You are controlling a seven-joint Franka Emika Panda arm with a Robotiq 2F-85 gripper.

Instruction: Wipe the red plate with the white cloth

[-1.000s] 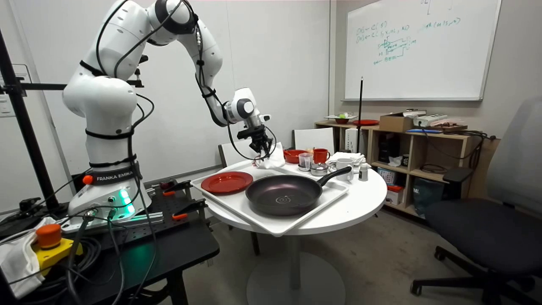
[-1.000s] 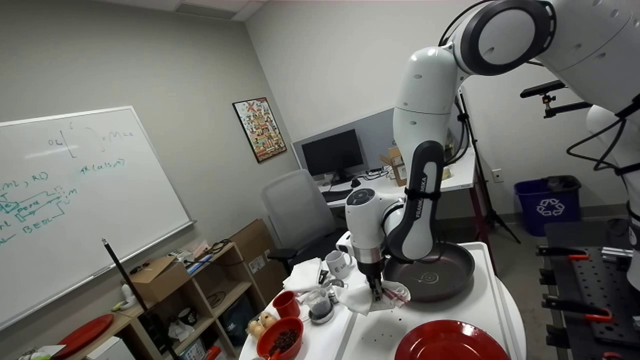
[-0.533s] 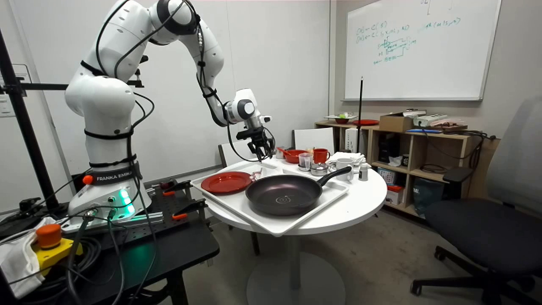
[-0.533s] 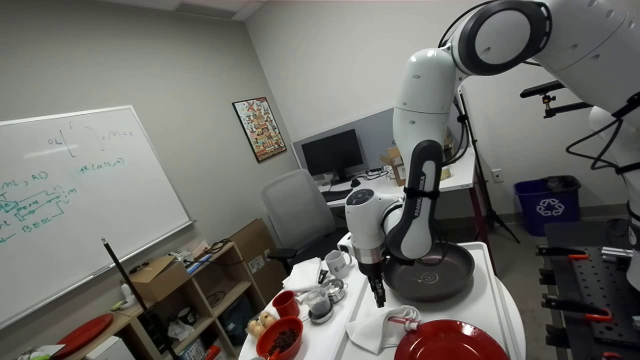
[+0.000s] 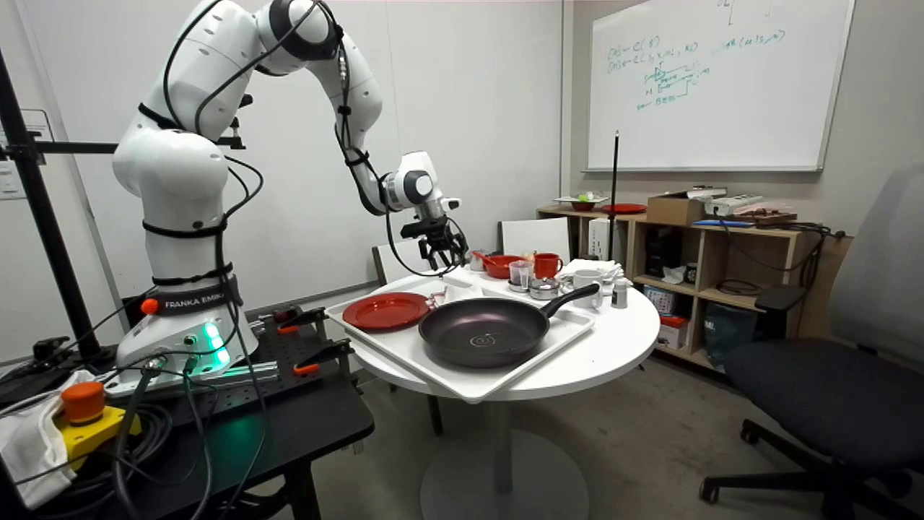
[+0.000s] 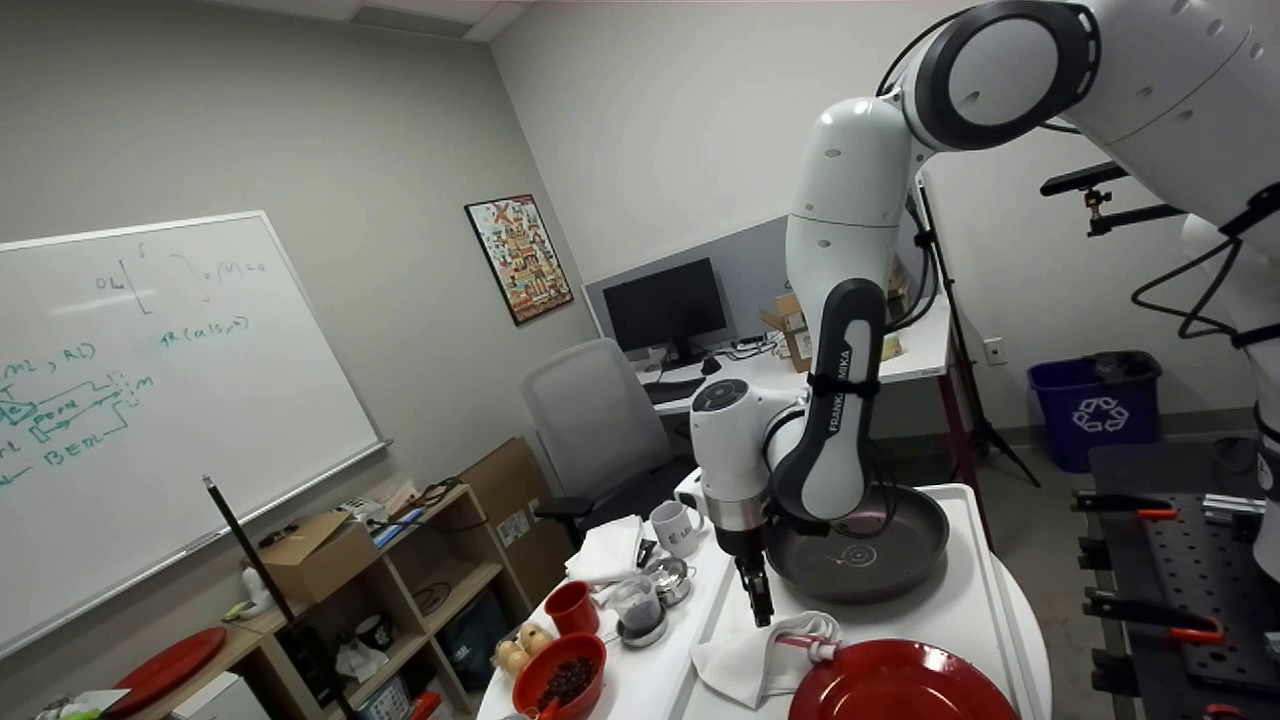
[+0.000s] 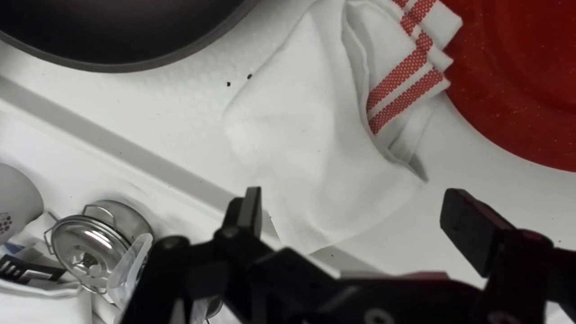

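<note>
The red plate (image 5: pixel 387 310) lies on the white tray in both exterior views; its edge fills the upper right of the wrist view. Beside it the white cloth (image 7: pixel 292 135) is spread in loose folds on the tray. Its red-striped corner reaches over the plate's near rim, and the rest rests on bare tray. My gripper (image 7: pixel 354 216) hovers above the cloth's plain end, its black fingers (image 7: pixel 253 209) wide apart with nothing between them. In an exterior view the gripper (image 6: pixel 758 600) points down, clear of the cloth (image 6: pixel 740 665).
A dark frying pan (image 5: pixel 484 332) shares the tray (image 6: pixel 985 600) with the plate, its handle reaching out over the rim. Beyond the tray stand a red bowl (image 6: pixel 562 672), a red mug (image 6: pixel 572 608), a clear cup (image 6: pixel 636 600), a steel pot (image 7: pixel 92 247) and a white mug (image 6: pixel 678 528).
A second ago the cloth hung from my shut gripper. The jaws have opened and the cloth has dropped onto the tray against the plate. The arm has barely shifted.
</note>
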